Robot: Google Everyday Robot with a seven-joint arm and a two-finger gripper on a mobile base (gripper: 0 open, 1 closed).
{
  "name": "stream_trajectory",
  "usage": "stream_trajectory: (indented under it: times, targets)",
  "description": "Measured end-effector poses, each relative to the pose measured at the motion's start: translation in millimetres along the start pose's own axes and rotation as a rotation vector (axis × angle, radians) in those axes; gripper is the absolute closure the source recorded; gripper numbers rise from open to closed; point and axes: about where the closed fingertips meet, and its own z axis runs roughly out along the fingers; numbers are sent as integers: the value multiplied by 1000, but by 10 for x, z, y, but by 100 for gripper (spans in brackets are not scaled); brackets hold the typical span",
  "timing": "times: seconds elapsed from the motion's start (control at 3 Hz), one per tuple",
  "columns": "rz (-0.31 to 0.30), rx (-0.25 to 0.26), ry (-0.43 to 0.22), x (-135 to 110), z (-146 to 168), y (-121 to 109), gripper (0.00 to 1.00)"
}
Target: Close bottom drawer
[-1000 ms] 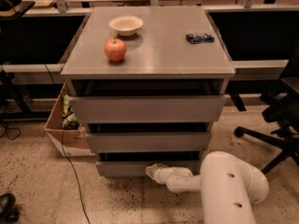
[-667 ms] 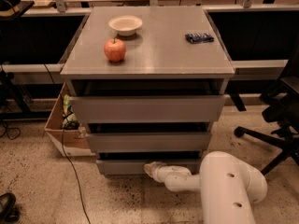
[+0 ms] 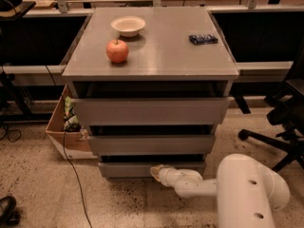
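Hardly anything is changing since a second ago: the gripper (image 3: 156, 173) is still sitting low against the right half of the bottom drawer (image 3: 128, 169) front, touching it or very nearly. Whether it is open or closed cannot be told. Its white arm (image 3: 199, 186) is reaching in from the near right, close to the floor. The bottom drawer is lying at the foot of the grey cabinet (image 3: 166, 56), with a dark gap showing above its front. Above it, the middle drawer (image 3: 152, 145) and top drawer (image 3: 152, 110) are stacking upward. On the cabinet top, an apple (image 3: 117, 51) is resting near left, a bowl (image 3: 128, 25) beyond it, and a dark packet (image 3: 203, 38) far right. A cardboard box (image 3: 59, 127) is standing on the floor to the left.
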Motion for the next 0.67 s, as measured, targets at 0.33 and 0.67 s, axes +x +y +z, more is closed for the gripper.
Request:
stream_trajectory:
  times: [0.33,0.67]
  targets:
    - [109,-69,23,21,-619,242,100]
    - [108,-45,138,307,-1660,41,100]
